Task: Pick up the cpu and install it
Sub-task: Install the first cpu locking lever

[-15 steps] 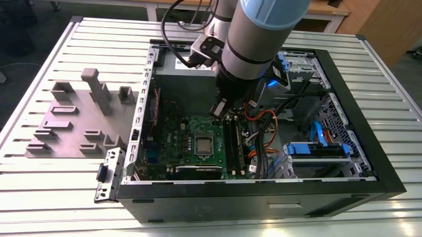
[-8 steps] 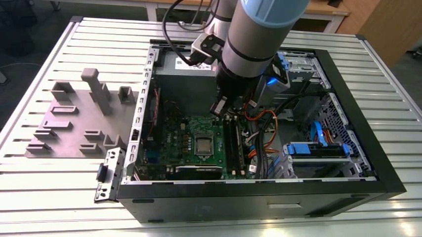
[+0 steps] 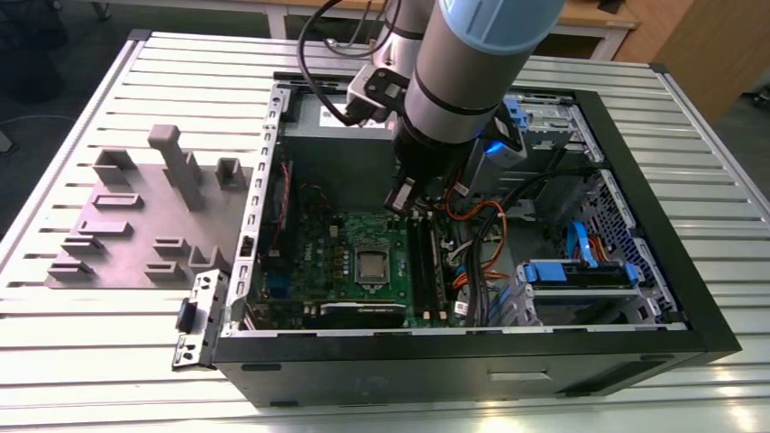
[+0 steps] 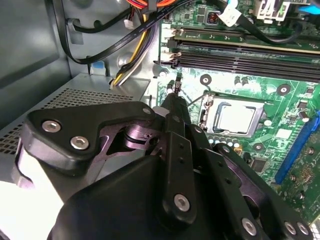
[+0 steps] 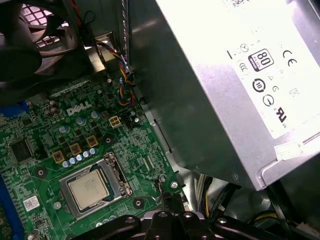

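Motherboard [image 5: 45, 145]: cpu [image 5: 91, 189] apparently flat, metal-side up.

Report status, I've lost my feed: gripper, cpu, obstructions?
Gripper shut, empty, above the motherboard. Cpu seated in its socket, apart from gripper. Cables alongside; nothing over the cpu.

We note the cpu [image 4: 236, 119] [image 5: 91, 190] [image 3: 371, 262] has a smooth, satin metal top, set in a darker metal socket frame [image 5: 116, 172]. The motherboard [image 5: 60, 135] is glossy green laminate. The gripper [image 4: 172, 100] links are matt black plastic or coated metal with bright steel screws. The power supply box [image 5: 225, 90] is dull grey sheet metal carrying a white paper label [image 5: 275, 65]. The table [image 3: 72, 108] is ribbed, brushed aluminium.
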`<state>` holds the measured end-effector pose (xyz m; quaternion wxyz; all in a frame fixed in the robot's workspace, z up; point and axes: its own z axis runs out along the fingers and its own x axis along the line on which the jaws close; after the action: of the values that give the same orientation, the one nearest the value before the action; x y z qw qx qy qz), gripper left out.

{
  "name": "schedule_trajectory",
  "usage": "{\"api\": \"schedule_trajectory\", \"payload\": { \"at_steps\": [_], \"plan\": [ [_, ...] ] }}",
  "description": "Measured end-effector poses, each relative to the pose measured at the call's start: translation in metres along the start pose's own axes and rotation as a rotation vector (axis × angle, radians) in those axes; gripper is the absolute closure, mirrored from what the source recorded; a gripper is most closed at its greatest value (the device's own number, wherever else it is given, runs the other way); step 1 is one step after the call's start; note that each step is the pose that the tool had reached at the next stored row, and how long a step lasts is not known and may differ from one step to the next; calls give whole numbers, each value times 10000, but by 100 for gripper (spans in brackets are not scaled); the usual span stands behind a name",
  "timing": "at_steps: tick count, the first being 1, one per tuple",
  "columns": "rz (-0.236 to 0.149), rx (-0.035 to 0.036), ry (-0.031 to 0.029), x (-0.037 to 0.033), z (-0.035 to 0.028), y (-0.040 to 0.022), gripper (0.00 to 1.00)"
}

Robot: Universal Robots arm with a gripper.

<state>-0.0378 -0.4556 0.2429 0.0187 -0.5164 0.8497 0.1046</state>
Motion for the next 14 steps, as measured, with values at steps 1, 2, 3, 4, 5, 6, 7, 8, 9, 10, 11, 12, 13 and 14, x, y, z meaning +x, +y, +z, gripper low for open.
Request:
{"api": "schedule_trajectory", "payload": {
  "at_steps": [1, 2, 3, 4, 5, 6, 7, 8, 9, 10, 11, 12, 13, 14],
  "plan": [
    [-13, 2, -2, -2, 3, 1, 89],
    [-14, 5, -2, -3, 5, 1, 89],
    [-14, 8, -1, -3, 6, 1, 89],
    [-14, 10, -2, -3, 7, 1, 89],
    [-14, 11, -3, -3, 10, 1, 89],
    [-15, 11, -6, -3, 15, 1, 89],
    [-14, 11, -5, -4, 19, 1, 89],
    [-14, 11, -3, -4, 21, 1, 89],
    [-14, 12, -2, -4, 21, 1, 89],
    [-14, 11, -2, -4, 21, 1, 89],
    [-14, 11, -3, -4, 22, 1, 89],
    [-14, 11, -4, -4, 23, 1, 89],
    [-14, 11, -4, -4, 23, 1, 89],
    [-14, 11, -4, -4, 23, 1, 89]
  ]
}}
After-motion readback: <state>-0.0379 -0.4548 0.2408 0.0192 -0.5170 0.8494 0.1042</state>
